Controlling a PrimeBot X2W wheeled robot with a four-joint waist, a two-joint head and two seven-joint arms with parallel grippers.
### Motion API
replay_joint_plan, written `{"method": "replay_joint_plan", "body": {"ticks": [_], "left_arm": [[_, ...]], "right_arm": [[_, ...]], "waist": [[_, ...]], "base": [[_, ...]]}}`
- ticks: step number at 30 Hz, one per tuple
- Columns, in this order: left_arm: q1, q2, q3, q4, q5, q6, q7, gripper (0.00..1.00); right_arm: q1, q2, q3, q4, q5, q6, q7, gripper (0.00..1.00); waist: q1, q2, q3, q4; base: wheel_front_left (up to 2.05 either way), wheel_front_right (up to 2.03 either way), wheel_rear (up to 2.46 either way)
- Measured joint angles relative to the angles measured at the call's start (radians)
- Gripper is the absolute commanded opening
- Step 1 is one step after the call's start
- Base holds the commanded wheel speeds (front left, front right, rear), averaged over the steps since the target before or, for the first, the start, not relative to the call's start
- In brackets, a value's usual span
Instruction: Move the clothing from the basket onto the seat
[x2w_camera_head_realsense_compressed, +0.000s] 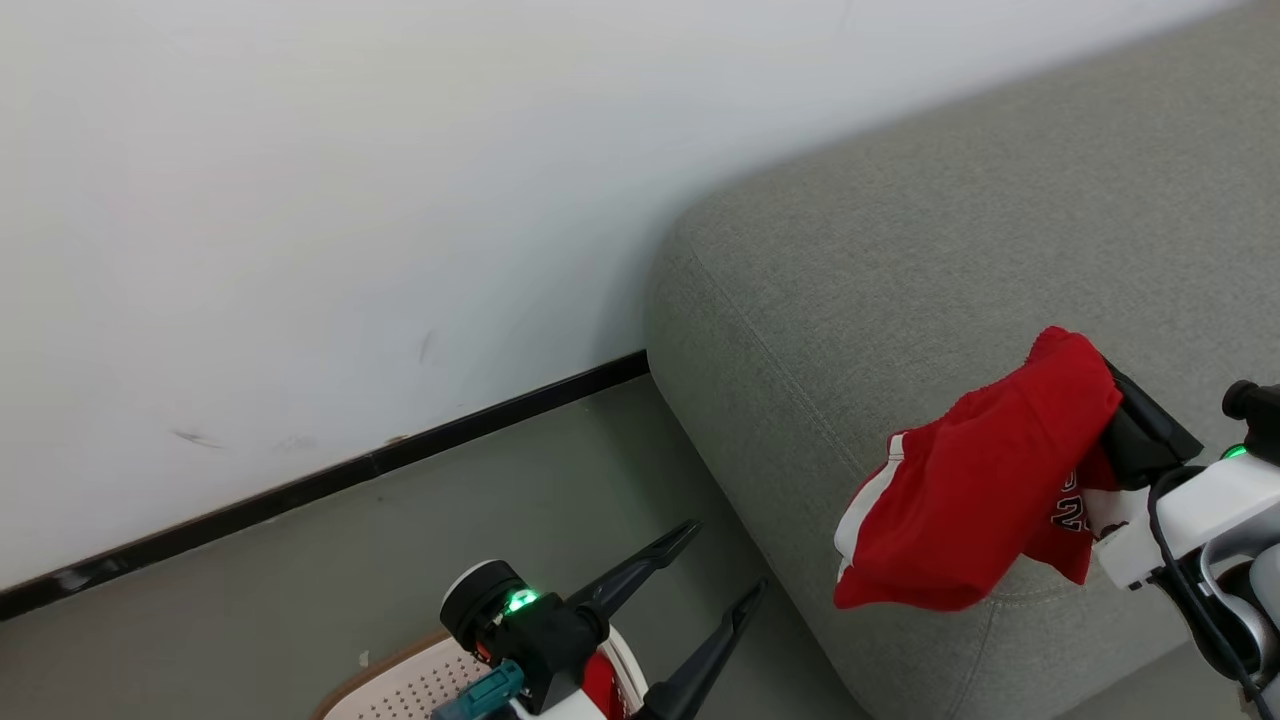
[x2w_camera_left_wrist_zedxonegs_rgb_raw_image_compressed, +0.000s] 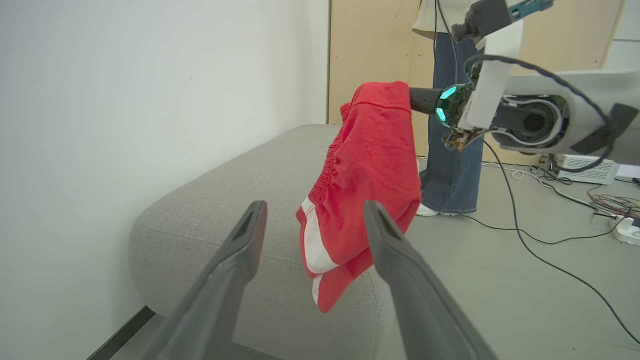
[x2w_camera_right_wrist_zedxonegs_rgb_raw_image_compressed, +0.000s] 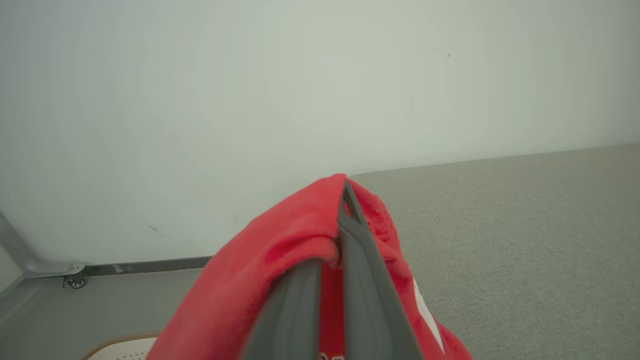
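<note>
Red clothing (x2w_camera_head_realsense_compressed: 980, 490), shorts with white side stripes, hangs from my right gripper (x2w_camera_head_realsense_compressed: 1075, 350), which is shut on its bunched top; the fingertips are buried in cloth. It dangles over the front left corner of the grey seat (x2w_camera_head_realsense_compressed: 900, 250). In the right wrist view the shut gripper (x2w_camera_right_wrist_zedxonegs_rgb_raw_image_compressed: 344, 200) pinches the red fabric (x2w_camera_right_wrist_zedxonegs_rgb_raw_image_compressed: 280, 250) above the seat (x2w_camera_right_wrist_zedxonegs_rgb_raw_image_compressed: 525, 225). My left gripper (x2w_camera_head_realsense_compressed: 722, 558) stands open and empty above the basket (x2w_camera_head_realsense_compressed: 400, 690), where a bit of red cloth (x2w_camera_head_realsense_compressed: 600, 685) shows. The left wrist view looks between the open gripper (x2w_camera_left_wrist_zedxonegs_rgb_raw_image_compressed: 314, 212) at the hanging shorts (x2w_camera_left_wrist_zedxonegs_rgb_raw_image_compressed: 370, 165).
A white wall with a black baseboard (x2w_camera_head_realsense_compressed: 330, 475) runs behind the grey floor left of the seat. In the left wrist view a person's legs in jeans (x2w_camera_left_wrist_zedxonegs_rgb_raw_image_compressed: 450, 165) stand beyond the seat, with cables (x2w_camera_left_wrist_zedxonegs_rgb_raw_image_compressed: 550, 240) and a power strip on the floor.
</note>
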Motion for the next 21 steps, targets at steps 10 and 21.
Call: {"method": "replay_joint_plan", "body": {"ticks": [10,21], "left_arm": [[0.001,-0.002,0.007,-0.039,-0.007,0.000,0.000,1.00],[0.001,0.016,0.030,-0.077,0.026,0.010,0.000,1.00]], "right_arm": [[-0.010,0.001,-0.020,0.012,0.006,0.000,0.000,0.00],[-0.225,-0.031,-0.067,0.138,0.029,0.000,0.056,0.00]], "waist": [[0.0000,0.0000,0.015,-0.039],[0.0000,0.0000,0.077,-0.021]], "base": [[0.00,0.00,0.00],[0.00,0.00,0.00]]}}
